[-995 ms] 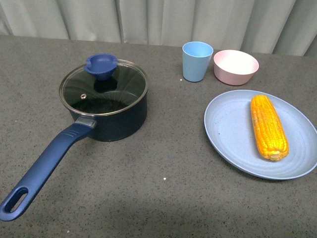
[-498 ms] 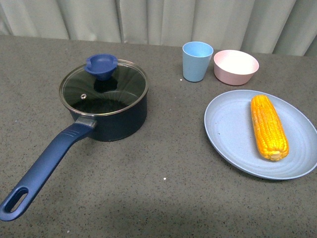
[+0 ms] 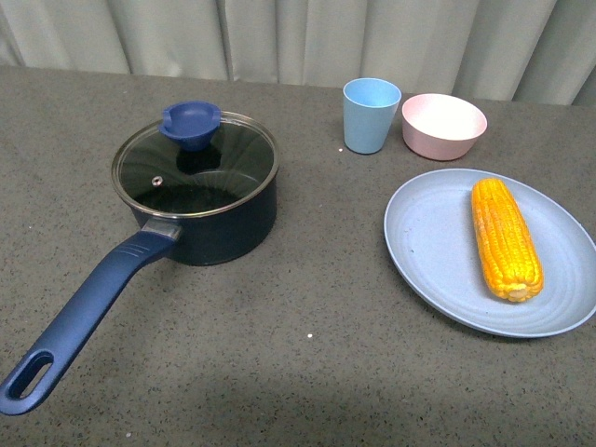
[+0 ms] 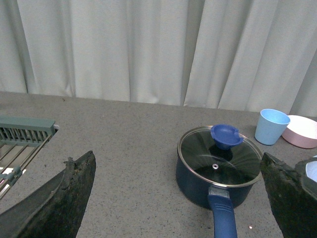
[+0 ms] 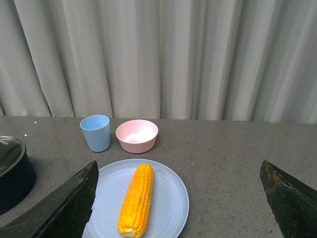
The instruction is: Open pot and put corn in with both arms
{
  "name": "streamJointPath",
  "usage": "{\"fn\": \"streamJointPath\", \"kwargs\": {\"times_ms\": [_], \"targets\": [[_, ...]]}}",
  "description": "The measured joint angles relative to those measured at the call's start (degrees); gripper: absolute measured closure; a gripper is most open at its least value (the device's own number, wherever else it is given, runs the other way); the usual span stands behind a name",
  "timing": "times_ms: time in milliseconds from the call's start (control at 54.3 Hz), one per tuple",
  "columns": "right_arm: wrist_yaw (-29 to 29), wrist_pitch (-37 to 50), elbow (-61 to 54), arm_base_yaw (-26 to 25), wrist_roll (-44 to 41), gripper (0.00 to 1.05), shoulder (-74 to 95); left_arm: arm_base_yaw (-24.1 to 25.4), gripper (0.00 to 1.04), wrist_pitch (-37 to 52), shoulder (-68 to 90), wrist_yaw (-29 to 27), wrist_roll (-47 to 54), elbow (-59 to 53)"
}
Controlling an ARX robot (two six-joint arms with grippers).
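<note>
**A:** What takes up most of the front view?

**B:** The grey speckled bench (image 3: 307,307), with a pale curtain (image 3: 279,37) across the top of the frame. Neither of my arms shows there.

**A:** Where is the pot?

**B:** The pot (image 3: 223,228) stands left of centre. Its long blue handle (image 3: 88,312) runs down to the lower left corner, where the loop end just reaches the frame edge. The glass lid (image 3: 219,177) sits on it, with the blue knob (image 3: 191,121) on top. Reflections in the glass stop me making out the inside.

**A:** And the corn?

**B:** The corn (image 3: 505,239) lies on the pale blue plate (image 3: 428,242) at the right, well apart from the pot. It lies lengthwise, its blunt end toward the bottom of the frame. The plate's far right rim is clipped by the frame edge.

**A:** What else is there?

**B:** A pink bowl (image 3: 443,126) and a light blue cup (image 3: 370,115) stand just beside each other, above the plate near the curtain. My left wrist camera also catches part of a grey-green rack (image 4: 25,131), cut off at the frame edge.

**A:** And your fingers?

**B:** Only the tips show. My left fingers (image 4: 69,198) are spread wide and hold nothing, with the pot between them in that view. My right fingers (image 5: 69,208) are spread the same way, with the corn and plate between them. In that view the pot is cut down to a sliver.
</note>
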Motion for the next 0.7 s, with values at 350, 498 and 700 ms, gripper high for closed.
{"fn": "streamJointPath", "kwargs": {"times_ms": [350, 498, 700], "targets": [[0.0, 0.0, 0.0, 0.0, 0.0, 0.09, 0.0, 0.0, 0.06, 0.0, 0.0, 0.0, 0.0, 0.0], [0.0, 0.0, 0.0, 0.0, 0.0, 0.09, 0.0, 0.0, 0.06, 0.0, 0.0, 0.0, 0.0, 0.0], [0.0, 0.0, 0.0, 0.0, 0.0, 0.09, 0.0, 0.0, 0.06, 0.0, 0.0, 0.0, 0.0, 0.0]]}}
